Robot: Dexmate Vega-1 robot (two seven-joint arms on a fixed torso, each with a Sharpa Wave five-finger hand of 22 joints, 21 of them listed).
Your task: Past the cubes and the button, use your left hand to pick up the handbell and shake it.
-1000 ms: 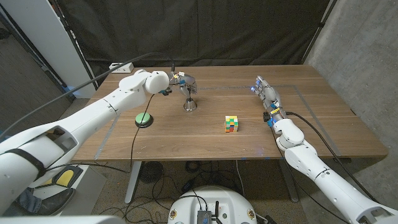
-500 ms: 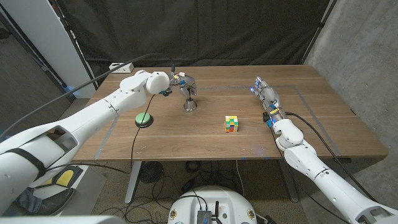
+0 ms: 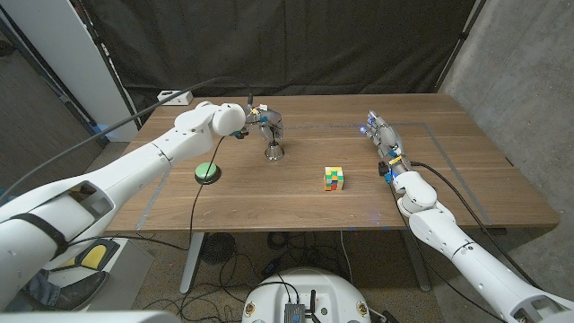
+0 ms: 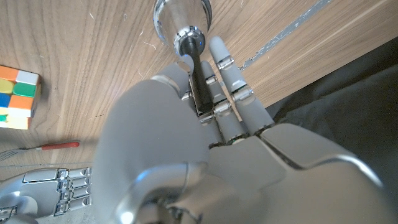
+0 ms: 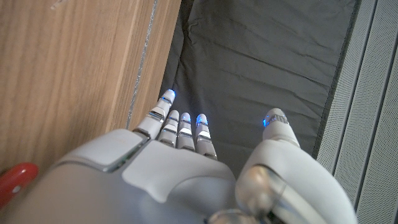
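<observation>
Wooden table (image 3: 466,179) w/ black curtain behind. Left hand (image 3: 260,118) at far-left centre, fingers (image 4: 231,74) closing round dark handle of silver handbell (image 3: 274,149), bell standing on table. Right hand (image 3: 384,139) on edge at right, fingers straight, holding nothing. Multicolour cube (image 3: 334,178) mid-table; green button (image 3: 207,171) left of bell.

My left hand (image 3: 262,120) is closing round the handbell (image 3: 274,149) handle at the far side of the table (image 3: 466,179). Green button (image 3: 207,172) sits near, towards me and to the left — the colour cube (image 3: 334,178) to the right. Bare wood between them, so that's my lane. Right hand (image 3: 384,139) is parked well apart.
</observation>
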